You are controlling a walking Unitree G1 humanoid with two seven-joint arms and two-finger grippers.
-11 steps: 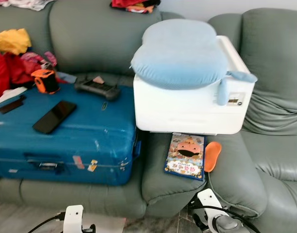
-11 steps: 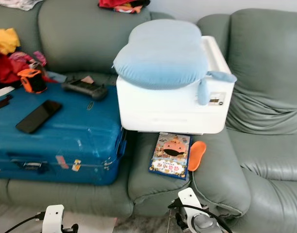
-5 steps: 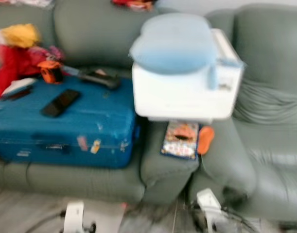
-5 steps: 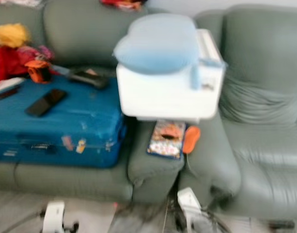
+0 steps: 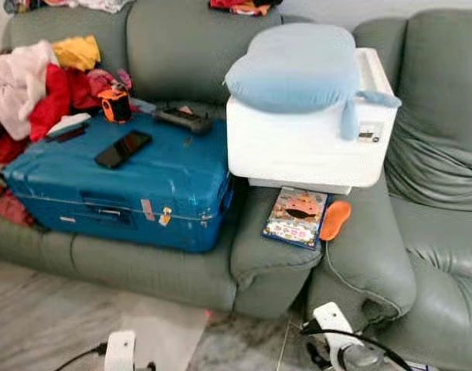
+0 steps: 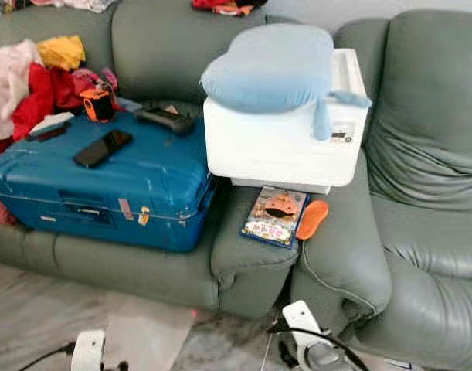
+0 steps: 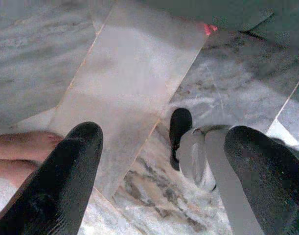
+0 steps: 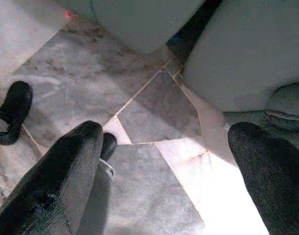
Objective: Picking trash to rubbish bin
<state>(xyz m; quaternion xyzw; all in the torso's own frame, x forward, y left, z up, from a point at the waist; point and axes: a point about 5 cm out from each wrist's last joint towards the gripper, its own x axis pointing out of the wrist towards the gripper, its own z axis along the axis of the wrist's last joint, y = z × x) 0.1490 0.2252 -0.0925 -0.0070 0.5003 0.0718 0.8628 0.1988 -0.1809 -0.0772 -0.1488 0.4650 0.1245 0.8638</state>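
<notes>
A pale marble tile is part of the floor in front of the green sofa point(image 5: 181, 267); the same tile point(image 7: 134, 83) lies beyond the fingers in the left wrist view. My left gripper point(image 7: 164, 161) hangs open above the floor near that tile, holding nothing. My right gripper point(image 8: 164, 166) also hangs open over bare floor tiles beside the sofa base. The left arm point(image 5: 120, 352) and right arm point(image 5: 336, 340) sit low at the bottom of the head views.
A blue suitcase point(image 5: 120, 182) lies on the sofa with a phone point(image 5: 123, 148) and a controller point(image 5: 183, 119) on it. Beside it are a white box point(image 5: 309, 143) under a blue pillow point(image 5: 293, 66), a book point(image 5: 296, 216), and clothes point(image 5: 42, 85) at left.
The camera has pulled back and turned left, so more of the floor and the clothes pile now show. Nothing on the sofa has moved, and both arms still hang low.
</notes>
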